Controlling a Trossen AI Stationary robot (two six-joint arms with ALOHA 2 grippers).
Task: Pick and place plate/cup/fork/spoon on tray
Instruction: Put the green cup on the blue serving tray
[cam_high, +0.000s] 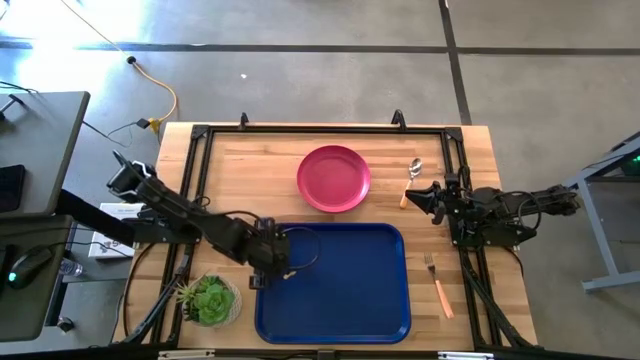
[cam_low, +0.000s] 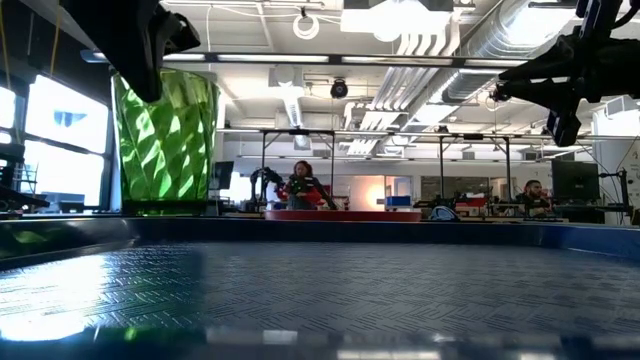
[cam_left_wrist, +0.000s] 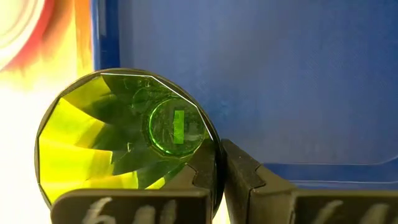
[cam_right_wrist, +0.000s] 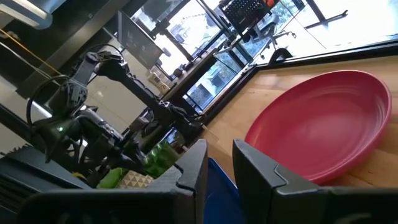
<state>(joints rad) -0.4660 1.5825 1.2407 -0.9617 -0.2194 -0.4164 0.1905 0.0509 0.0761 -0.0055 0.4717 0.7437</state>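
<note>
The left claw (cam_left_wrist: 219, 177) is closed tight on the rim wall of the cup (cam_left_wrist: 127, 140), one finger inside the mouth and one outside. In the low view the cup (cam_low: 165, 140) stands upright at the tray's left far corner, its base at or just above the tray floor; contact cannot be confirmed. The grip takes only a thin edge of a smooth, translucent wall, so the main risk is the cup pivoting or slipping if the claw is moved sideways before release. A release made while the base is off the floor could tip it, and it sits near the tray (cam_high: 340, 290) rim, so a topple could carry it onto the worktop (cam_high: 230, 165) toward the potted plant (cam_high: 208, 300).

The right claw (cam_high: 432, 198) hangs part open and empty over the worktop beside the spoon (cam_high: 413, 178). The fork (cam_high: 438, 285) lies just beside the tray's right edge. Plate, spoon and fork are all off the tray. Both arms reaching the tray together risk collision.
</note>
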